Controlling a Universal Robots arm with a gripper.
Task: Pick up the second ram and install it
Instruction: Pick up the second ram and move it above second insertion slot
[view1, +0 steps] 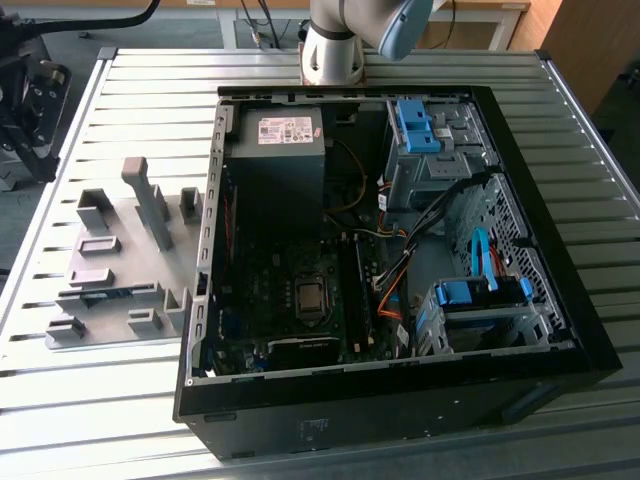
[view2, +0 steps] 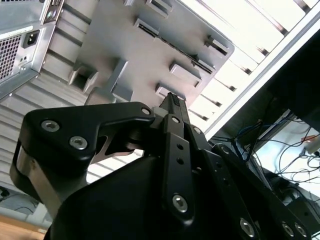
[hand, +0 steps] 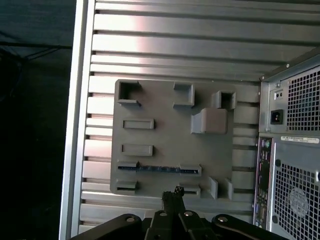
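Nearby, hand (hand: 173, 192) pinched shut — second ram (hand: 159, 168) in grey holder (hand: 165, 135).

A robotics lab/workshop was indicated. An opened PC case (view1: 400, 415) was set on a slatted alu. bench (view1: 150, 80), w/ a grey fixture plate (view1: 125, 265) beside.

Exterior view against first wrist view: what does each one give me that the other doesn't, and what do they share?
Exterior view: the inside of the open computer case, with its motherboard, power supply and blue drive-bay clips.
First wrist view: the gripper, in line with the plate edge beside the ram, and the case's rear panel with its power socket.
Both: the grey holder plate on the slatted table, with the second ram lying in its slot.
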